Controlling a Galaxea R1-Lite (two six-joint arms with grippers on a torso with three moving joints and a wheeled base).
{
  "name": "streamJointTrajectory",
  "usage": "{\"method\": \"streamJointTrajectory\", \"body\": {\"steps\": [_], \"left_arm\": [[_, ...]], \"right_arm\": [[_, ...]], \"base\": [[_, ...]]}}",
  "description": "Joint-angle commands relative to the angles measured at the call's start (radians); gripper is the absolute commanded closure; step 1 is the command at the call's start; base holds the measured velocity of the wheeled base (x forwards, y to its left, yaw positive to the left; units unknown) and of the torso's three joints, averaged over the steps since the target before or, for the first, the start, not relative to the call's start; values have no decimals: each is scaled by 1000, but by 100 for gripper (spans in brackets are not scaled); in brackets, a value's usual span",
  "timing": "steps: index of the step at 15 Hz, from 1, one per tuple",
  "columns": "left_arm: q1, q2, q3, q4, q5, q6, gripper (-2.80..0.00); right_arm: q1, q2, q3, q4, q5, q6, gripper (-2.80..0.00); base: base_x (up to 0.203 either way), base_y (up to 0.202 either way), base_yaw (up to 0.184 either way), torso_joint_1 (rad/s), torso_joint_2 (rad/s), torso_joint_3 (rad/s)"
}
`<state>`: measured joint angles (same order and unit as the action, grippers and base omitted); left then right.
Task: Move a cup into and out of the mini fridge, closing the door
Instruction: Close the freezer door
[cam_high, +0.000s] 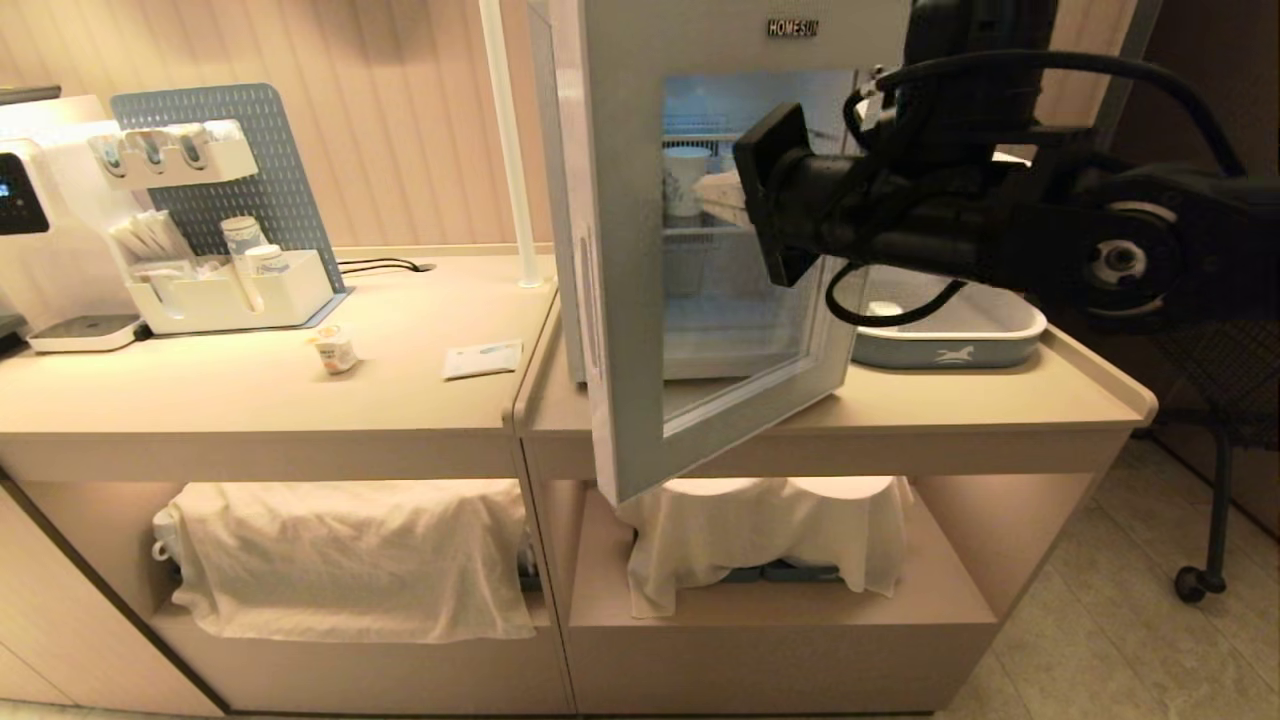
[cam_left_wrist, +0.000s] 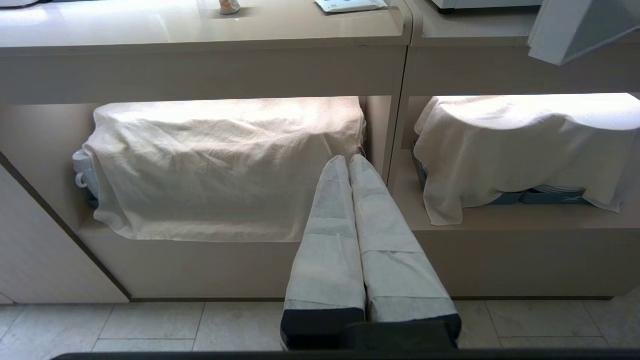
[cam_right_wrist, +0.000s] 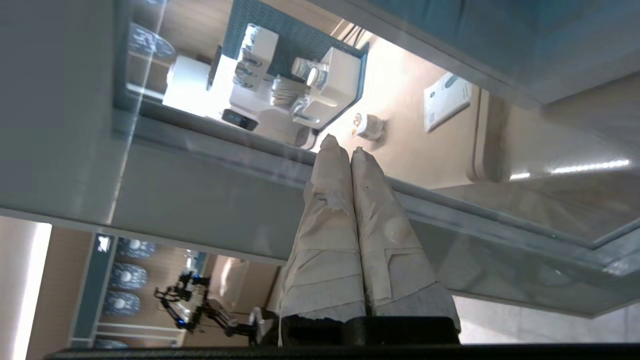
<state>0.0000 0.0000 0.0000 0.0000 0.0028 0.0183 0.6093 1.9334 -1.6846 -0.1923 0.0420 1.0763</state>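
The cup (cam_high: 336, 352) is small and white with an orange label, and it stands on the left counter; it also shows in the left wrist view (cam_left_wrist: 229, 6) and, through the glass, in the right wrist view (cam_right_wrist: 368, 126). The mini fridge (cam_high: 562, 200) stands on the right counter. Its door (cam_high: 620, 300) is partly open toward me. My right gripper (cam_high: 722, 195) is shut and empty, on the outer side of the door. Its taped fingertips (cam_right_wrist: 330, 150) lie close against the door's frame (cam_right_wrist: 200, 200). My left gripper (cam_left_wrist: 349, 159) is shut and empty, parked low before the counter's lower shelf.
A tall paper cup (cam_high: 685, 180) stands on a fridge shelf. On the left counter are a white organiser (cam_high: 240, 290) with paper cups, a dispenser (cam_high: 30, 200) and a flat packet (cam_high: 483, 359). A pale blue tray (cam_high: 950, 335) sits right of the fridge. Cloths (cam_high: 350, 560) cover the lower shelves.
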Motion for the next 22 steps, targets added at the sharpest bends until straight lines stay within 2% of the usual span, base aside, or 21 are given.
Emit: {"method": "streamJointTrajectory", "body": {"steps": [1, 2, 5, 8, 13, 15, 18, 20, 22], "left_arm": [[0, 0, 0, 0, 0, 0, 0], [0, 0, 0, 0, 0, 0, 0], [0, 0, 0, 0, 0, 0, 0], [0, 0, 0, 0, 0, 0, 0], [0, 1, 0, 0, 0, 0, 0], [0, 0, 0, 0, 0, 0, 0], [0, 1, 0, 0, 0, 0, 0], [0, 1, 0, 0, 0, 0, 0], [0, 0, 0, 0, 0, 0, 0]], "right_arm": [[0, 70, -45, -3, 1, -24, 0], [0, 92, -61, -8, 1, -60, 0], [0, 153, -82, -58, 0, -238, 0], [-4, 210, -130, -92, -2, -348, 0], [-34, 269, -147, -113, -13, -581, 0], [-55, 301, -182, -113, -40, -666, 0], [-97, 347, -210, -112, -100, -779, 0], [-120, 373, -218, -113, -115, -816, 0], [-136, 402, -235, -113, -172, -846, 0]], "base": [[0, 0, 0, 0, 0, 0], [0, 0, 0, 0, 0, 0], [0, 0, 0, 0, 0, 0], [0, 0, 0, 0, 0, 0], [0, 0, 0, 0, 0, 0], [0, 0, 0, 0, 0, 0], [0, 0, 0, 0, 0, 0], [0, 0, 0, 0, 0, 0], [0, 0, 0, 0, 0, 0]]}}
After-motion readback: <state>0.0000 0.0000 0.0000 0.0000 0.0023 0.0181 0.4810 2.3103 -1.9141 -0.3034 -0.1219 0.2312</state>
